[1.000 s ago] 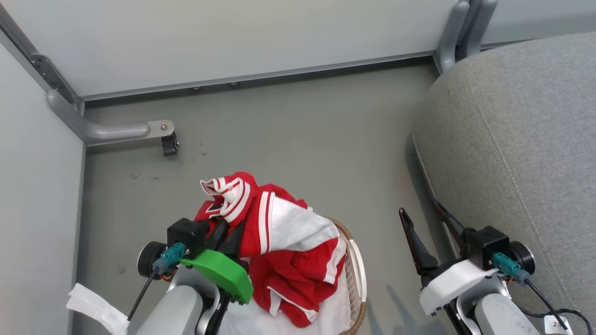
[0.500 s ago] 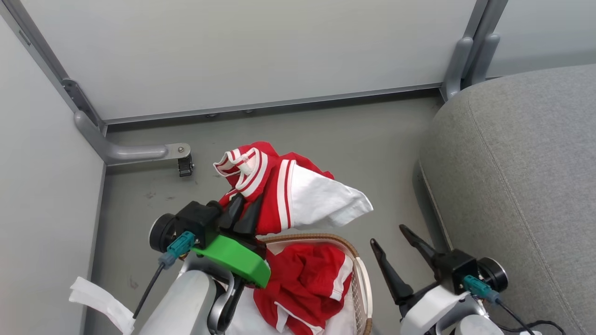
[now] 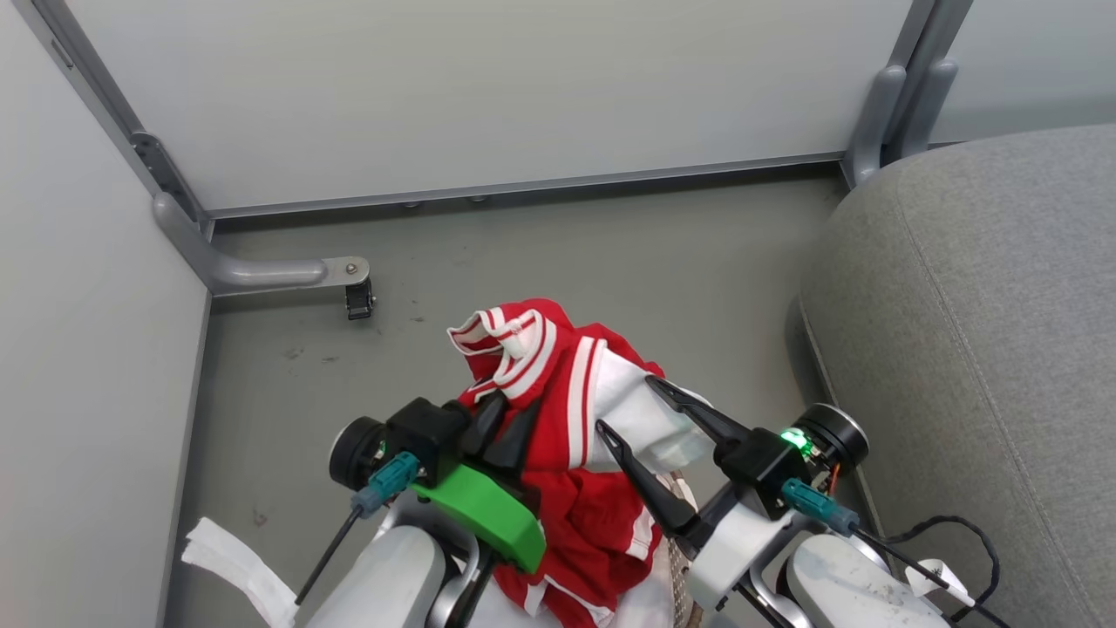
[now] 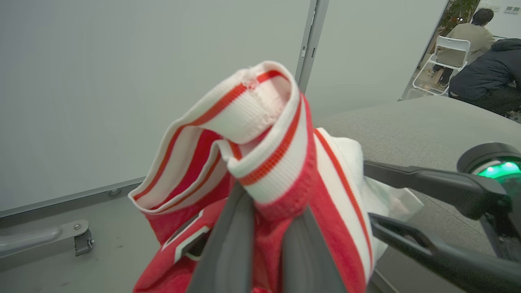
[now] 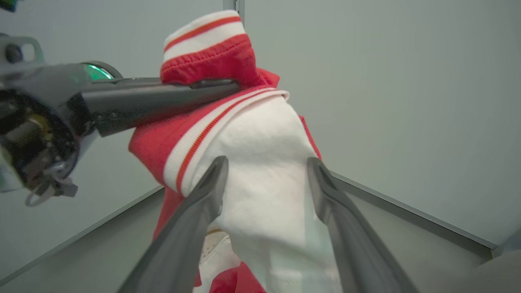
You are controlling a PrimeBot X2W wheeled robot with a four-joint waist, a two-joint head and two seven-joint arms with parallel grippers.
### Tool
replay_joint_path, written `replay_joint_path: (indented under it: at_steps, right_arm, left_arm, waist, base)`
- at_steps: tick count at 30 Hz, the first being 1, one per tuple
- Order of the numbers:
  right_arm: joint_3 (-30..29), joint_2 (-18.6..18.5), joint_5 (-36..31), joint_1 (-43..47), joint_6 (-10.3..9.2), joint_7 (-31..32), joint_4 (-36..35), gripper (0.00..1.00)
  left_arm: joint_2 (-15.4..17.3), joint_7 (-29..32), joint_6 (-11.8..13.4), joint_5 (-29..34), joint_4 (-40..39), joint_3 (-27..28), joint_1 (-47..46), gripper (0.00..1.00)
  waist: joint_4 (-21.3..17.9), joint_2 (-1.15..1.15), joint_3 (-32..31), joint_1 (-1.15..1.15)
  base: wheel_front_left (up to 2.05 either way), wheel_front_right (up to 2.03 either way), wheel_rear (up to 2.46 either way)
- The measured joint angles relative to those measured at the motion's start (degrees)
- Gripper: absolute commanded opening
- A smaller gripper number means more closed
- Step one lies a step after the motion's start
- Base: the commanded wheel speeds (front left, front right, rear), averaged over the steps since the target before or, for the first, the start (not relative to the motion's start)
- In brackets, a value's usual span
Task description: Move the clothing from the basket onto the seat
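Your right gripper [image 3: 624, 403] has swung in from the right since half a second ago. The white sleeve panel that then stuck out sideways now droops between its fingers [image 5: 189, 219]. Those fingers stand apart, one on each side of the white panel, not closed on it.

Your left gripper [image 3: 513, 410] is clenched on the bright red soft garment [image 3: 558, 384] with white panels and striped trim. It pinches red cloth just under the ribbed collar, which folds over above the fingertips.

The floor [image 3: 540, 253] is plain matt grey, scuffed in spots. Pale partition panels [image 3: 453, 87] in grey metal frames wall it at the far side and on the left. A metal foot [image 3: 288, 274] with a small black caster stands at the far left. The large grey woven couch cushion [image 3: 976, 331] takes up the right.

The garment hangs bunched in the air. Its lower part trails down to the basket with a tan braided rim, a sliver of which shows near you, between your arms.
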Motion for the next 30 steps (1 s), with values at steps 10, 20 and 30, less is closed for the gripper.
replay_joint_path:
  at_steps: [10,20,30]
  right_arm:
    - [4.5,1.6,1.9,-3.9,-0.01,0.0,7.0,1.00]
    - [6.4,2.8,6.8,-6.4,-0.01,0.0,11.1,0.00]
    - [3.7,2.5,8.1,-5.4,0.00,0.0,8.5,0.00]
  left_arm:
    - [-0.6,0.0,0.0,-2.5,0.0,-6.8,-0.9,0.00]
    - [-0.5,0.0,0.0,-6.2,-1.2,-12.1,-1.9,0.00]
    - [-0.1,-0.1,0.0,-6.2,-1.1,-10.1,-2.2,1.00]
  waist:
    - [2.5,0.00,0.3,0.00]
    - [4.1,0.00,1.2,0.00]
    - [2.3,0.00,1.9,0.00]
  base:
    - [0.00,0.00,0.00]
    - [0.00,0.00,0.00]
    - [0.00,0.00,0.00]
